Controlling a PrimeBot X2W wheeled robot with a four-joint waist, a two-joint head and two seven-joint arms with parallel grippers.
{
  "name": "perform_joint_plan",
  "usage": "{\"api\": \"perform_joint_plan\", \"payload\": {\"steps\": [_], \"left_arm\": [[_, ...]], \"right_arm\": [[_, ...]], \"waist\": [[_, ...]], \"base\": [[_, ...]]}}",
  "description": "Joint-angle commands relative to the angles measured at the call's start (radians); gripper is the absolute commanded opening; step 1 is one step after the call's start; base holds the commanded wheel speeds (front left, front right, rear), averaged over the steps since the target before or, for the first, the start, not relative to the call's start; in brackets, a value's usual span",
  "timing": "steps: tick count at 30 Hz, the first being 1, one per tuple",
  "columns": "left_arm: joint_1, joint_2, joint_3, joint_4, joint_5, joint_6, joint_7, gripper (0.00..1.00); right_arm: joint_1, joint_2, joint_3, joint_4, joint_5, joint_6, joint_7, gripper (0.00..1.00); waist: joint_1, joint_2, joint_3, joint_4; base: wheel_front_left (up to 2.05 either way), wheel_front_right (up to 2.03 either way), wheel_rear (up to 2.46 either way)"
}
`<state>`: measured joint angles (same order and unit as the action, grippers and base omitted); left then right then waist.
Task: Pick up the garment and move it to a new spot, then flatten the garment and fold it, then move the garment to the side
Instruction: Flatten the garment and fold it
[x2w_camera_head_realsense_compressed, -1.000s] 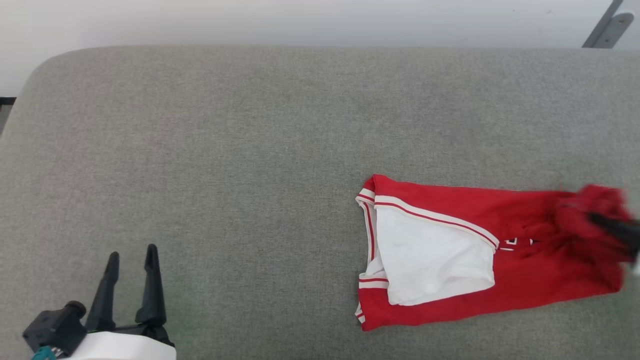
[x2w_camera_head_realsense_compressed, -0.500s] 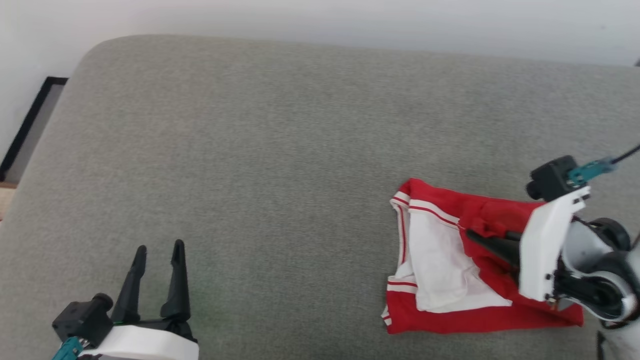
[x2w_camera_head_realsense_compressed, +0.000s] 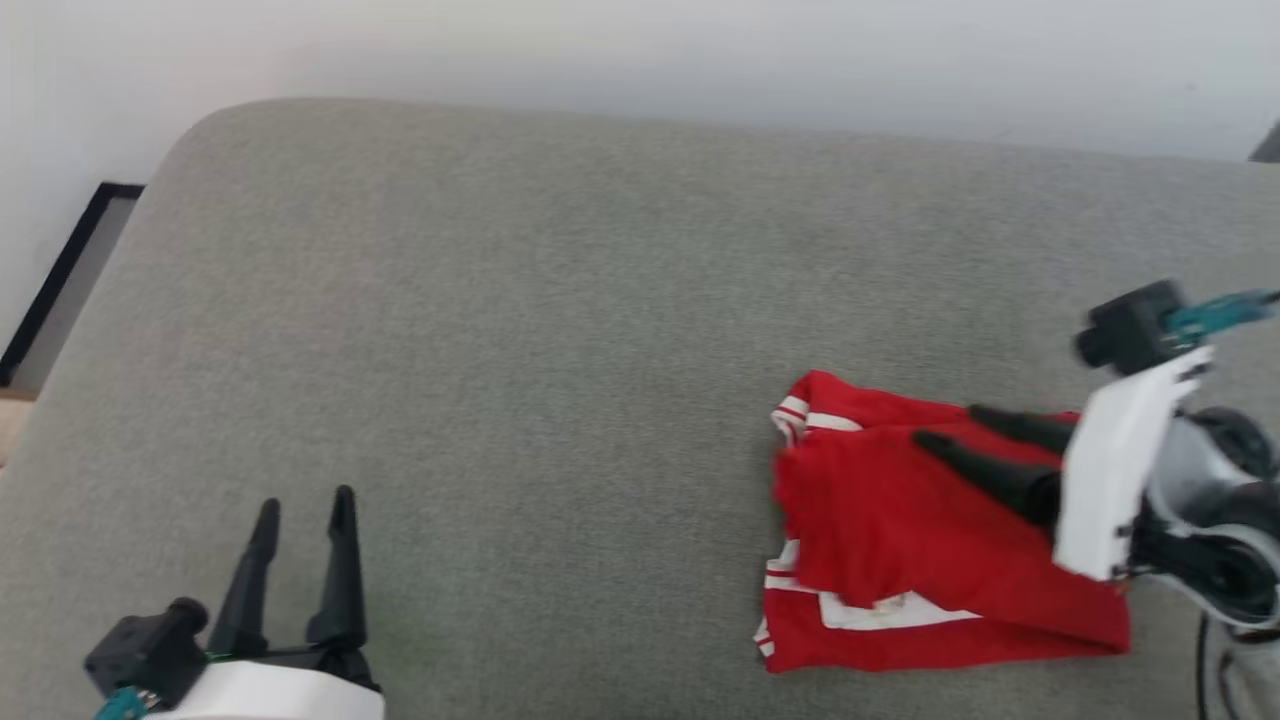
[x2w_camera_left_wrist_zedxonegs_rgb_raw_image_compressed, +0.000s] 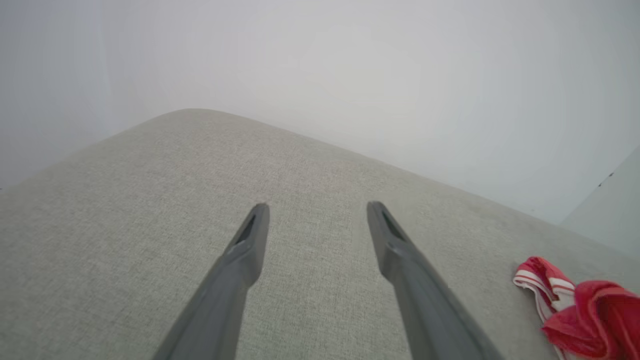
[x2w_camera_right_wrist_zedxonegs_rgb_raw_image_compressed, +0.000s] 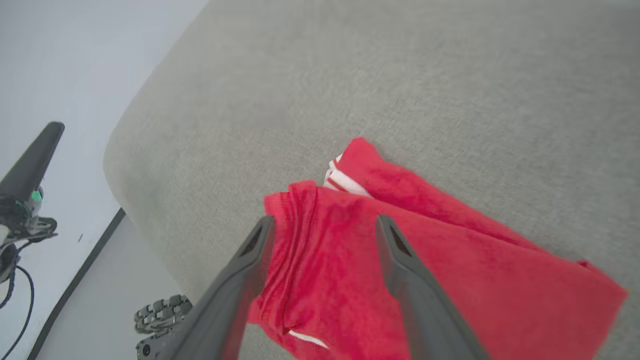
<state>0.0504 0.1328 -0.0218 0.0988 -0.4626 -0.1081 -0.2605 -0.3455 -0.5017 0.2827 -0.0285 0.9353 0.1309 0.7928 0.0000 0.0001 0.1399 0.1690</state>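
The garment (x2w_camera_head_realsense_compressed: 900, 540) is a red jersey with white and striped trim. It lies folded on the right part of the grey cushion (x2w_camera_head_realsense_compressed: 500, 330), with a red flap covering most of its white sleeve. My right gripper (x2w_camera_head_realsense_compressed: 948, 426) hovers well above it, jaws spread and holding nothing. In the right wrist view the right gripper (x2w_camera_right_wrist_zedxonegs_rgb_raw_image_compressed: 325, 220) has the red cloth (x2w_camera_right_wrist_zedxonegs_rgb_raw_image_compressed: 450, 240) lying loose beneath its two fingers. My left gripper (x2w_camera_head_realsense_compressed: 305, 500) is open over bare cushion at the near left, far from the garment. In the left wrist view the left gripper (x2w_camera_left_wrist_zedxonegs_rgb_raw_image_compressed: 317, 206) is open, with the garment (x2w_camera_left_wrist_zedxonegs_rgb_raw_image_compressed: 585, 310) at the lower right.
The cushion's rounded left end (x2w_camera_head_realsense_compressed: 170, 170) drops to the floor, where a dark-framed panel (x2w_camera_head_realsense_compressed: 60, 270) lies by the pale wall (x2w_camera_head_realsense_compressed: 640, 50). A dark ribbed part (x2w_camera_right_wrist_zedxonegs_rgb_raw_image_compressed: 162, 307) sits at floor level below the cushion edge.
My right gripper has opened and let go of the red fold, which now lies over the white sleeve. The head camera has shifted. The left gripper stays open.
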Motion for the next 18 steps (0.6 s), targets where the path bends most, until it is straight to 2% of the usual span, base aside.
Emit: {"api": "perform_joint_plan", "payload": {"steps": [1,9,18], "left_arm": [[0.01,0.007,0.011,-0.006,0.001,-0.003,-0.006,1.0],[0.036,0.025,0.049,-0.022,0.014,0.0,-0.006,1.0],[0.067,0.047,0.075,-0.024,0.017,-0.001,-0.006,1.0]], "right_arm": [[0.014,-0.007,-0.016,-0.01,0.002,0.0,-0.013,1.0],[0.068,-0.044,-0.145,-0.044,-0.061,0.0,-0.149,1.0],[0.169,-0.038,-0.19,0.0,-0.158,0.0,-0.448,1.0]], "waist": [[0.0,-0.0001,-0.009,-0.019],[0.0,-0.0001,-0.033,-0.098],[0.0,-0.0001,-0.078,-0.179]], "base": [[0.0,0.0,0.0],[0.0,0.0,0.0],[0.0,0.0,0.0]]}}
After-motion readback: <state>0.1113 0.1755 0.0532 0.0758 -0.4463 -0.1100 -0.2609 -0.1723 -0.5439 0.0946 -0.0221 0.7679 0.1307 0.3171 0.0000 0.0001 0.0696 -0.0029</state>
